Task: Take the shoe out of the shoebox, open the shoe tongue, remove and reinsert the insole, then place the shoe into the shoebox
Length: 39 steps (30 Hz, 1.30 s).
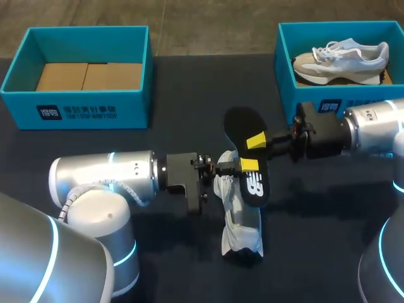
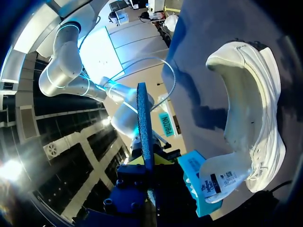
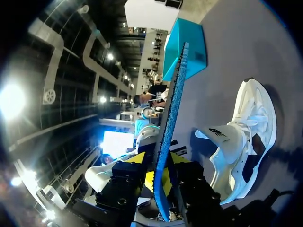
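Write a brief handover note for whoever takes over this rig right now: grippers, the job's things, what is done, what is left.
Left gripper: shut on the insole.
Right gripper: shut on the same insole, held above the table.
White shoe: lying on the table under the insole, out of its box.
Empty shoebox at far left; the far right shoebox holds a second shoe.
Done: shoe out, insole removed.
To do: reinsert insole, box the shoe.

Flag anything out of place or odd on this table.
The black insole is out of the shoe, clamped in the air by both the left gripper and the right gripper, over the white shoe, whose tongue is folded outward. That fits mid-task; nothing looks spilled or damaged.
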Motion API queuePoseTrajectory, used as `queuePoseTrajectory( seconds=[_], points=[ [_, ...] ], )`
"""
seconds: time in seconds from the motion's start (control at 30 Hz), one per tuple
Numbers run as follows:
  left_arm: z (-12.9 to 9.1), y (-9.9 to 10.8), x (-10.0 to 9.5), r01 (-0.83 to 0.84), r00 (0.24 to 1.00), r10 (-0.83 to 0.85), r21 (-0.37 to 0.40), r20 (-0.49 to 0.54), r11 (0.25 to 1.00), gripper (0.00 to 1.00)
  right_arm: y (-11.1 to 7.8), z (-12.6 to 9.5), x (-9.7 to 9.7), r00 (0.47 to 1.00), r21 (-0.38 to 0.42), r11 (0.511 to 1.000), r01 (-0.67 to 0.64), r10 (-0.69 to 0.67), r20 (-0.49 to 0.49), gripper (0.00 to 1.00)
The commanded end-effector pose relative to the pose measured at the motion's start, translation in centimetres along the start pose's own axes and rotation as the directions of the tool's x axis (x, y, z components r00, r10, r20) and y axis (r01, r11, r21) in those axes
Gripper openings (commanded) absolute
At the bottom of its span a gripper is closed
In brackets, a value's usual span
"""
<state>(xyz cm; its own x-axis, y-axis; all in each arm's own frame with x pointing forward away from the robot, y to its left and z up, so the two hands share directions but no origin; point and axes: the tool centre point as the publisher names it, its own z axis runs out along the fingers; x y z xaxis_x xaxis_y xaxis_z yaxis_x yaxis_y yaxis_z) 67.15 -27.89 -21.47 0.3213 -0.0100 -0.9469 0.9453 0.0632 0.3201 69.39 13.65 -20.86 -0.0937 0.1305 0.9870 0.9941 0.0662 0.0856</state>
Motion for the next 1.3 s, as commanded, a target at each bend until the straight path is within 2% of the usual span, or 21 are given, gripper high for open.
queuePoseTrajectory(
  seconds=[0.03, 0.13, 0.2, 0.23, 0.27, 0.47, 0.5, 0.53, 0.57, 0.6, 0.63, 0.9, 1.3],
  points=[
    [0.2, -0.3, -0.1, -0.003, 1.000, 0.003, -0.008, -0.002, 1.000, 0.00, -0.1, 0.0, -0.1, 1.000, -0.006, 1.000, -0.001, 0.001, -0.005, 0.23],
    [0.1, -0.3, -0.2, -0.004, 1.000, 0.004, -0.009, 0.000, 1.000, 0.00, -0.1, -0.1, -0.1, 1.000, -0.009, 1.000, -0.004, 0.004, -0.009, 0.22],
    [0.1, -0.4, -0.2, -0.005, 1.000, 0.005, -0.010, 0.002, 1.000, 0.00, -0.1, -0.1, -0.1, 1.000, -0.013, 1.000, -0.009, 0.009, -0.011, 0.17],
    [0.1, -0.4, -0.2, -0.004, 1.000, 0.004, -0.010, 0.002, 1.000, 0.00, -0.1, -0.2, -0.1, 1.000, -0.015, 1.000, -0.010, 0.010, -0.015, 0.05],
    [0.2, -0.4, -0.2, -0.004, 1.000, 0.004, -0.010, 0.003, 1.000, 0.00, -0.1, -0.2, -0.2, 1.000, -0.017, 1.000, -0.013, 0.012, -0.016, 0.00],
    [0.1, -0.5, -0.1, 0.007, 1.000, -0.007, -0.018, 0.002, 1.000, 0.00, -0.1, -0.2, -0.2, 1.000, -0.017, 1.000, -0.017, 0.017, -0.021, 0.00],
    [0.1, -0.5, -0.1, 0.008, 1.000, -0.008, -0.019, 0.002, 1.000, 0.03, -0.1, -0.2, -0.2, 1.000, -0.018, 1.000, -0.018, 0.017, -0.023, 0.00],
    [0.1, -0.5, -0.1, 0.009, 1.000, -0.009, -0.021, 0.001, 1.000, 0.33, -0.1, -0.2, -0.2, 1.000, -0.018, 1.000, -0.018, 0.018, -0.024, 0.00],
    [0.1, -0.4, 0.0, 0.013, 1.000, -0.013, -0.022, 0.000, 1.000, 0.57, -0.1, -0.2, -0.2, 1.000, -0.018, 1.000, -0.018, 0.018, -0.025, 0.00],
    [0.1, -0.4, 0.0, 0.017, 1.000, -0.017, -0.023, 0.001, 1.000, 0.97, -0.1, -0.2, -0.2, 1.000, -0.018, 1.000, -0.018, 0.018, -0.026, 0.00],
    [0.1, -0.4, 0.0, 0.019, 1.000, -0.019, -0.023, 0.001, 1.000, 1.00, -0.1, -0.2, -0.2, 1.000, -0.018, 1.000, -0.018, 0.018, -0.026, 0.00],
    [-1.6, -0.5, -1.2, 0.092, 0.996, -0.092, -0.023, 0.003, 0.996, 1.00, -0.1, -0.2, -0.3, 1.000, -0.021, 1.000, -0.019, 0.019, -0.023, 0.00],
    [-7.8, 0.0, -2.8, 0.199, 0.972, -0.198, -0.010, -0.130, 0.980, 1.00, -0.9, -0.9, -1.4, 0.999, -0.035, 0.999, -0.039, 0.039, -0.014, 0.00]
  ],
)
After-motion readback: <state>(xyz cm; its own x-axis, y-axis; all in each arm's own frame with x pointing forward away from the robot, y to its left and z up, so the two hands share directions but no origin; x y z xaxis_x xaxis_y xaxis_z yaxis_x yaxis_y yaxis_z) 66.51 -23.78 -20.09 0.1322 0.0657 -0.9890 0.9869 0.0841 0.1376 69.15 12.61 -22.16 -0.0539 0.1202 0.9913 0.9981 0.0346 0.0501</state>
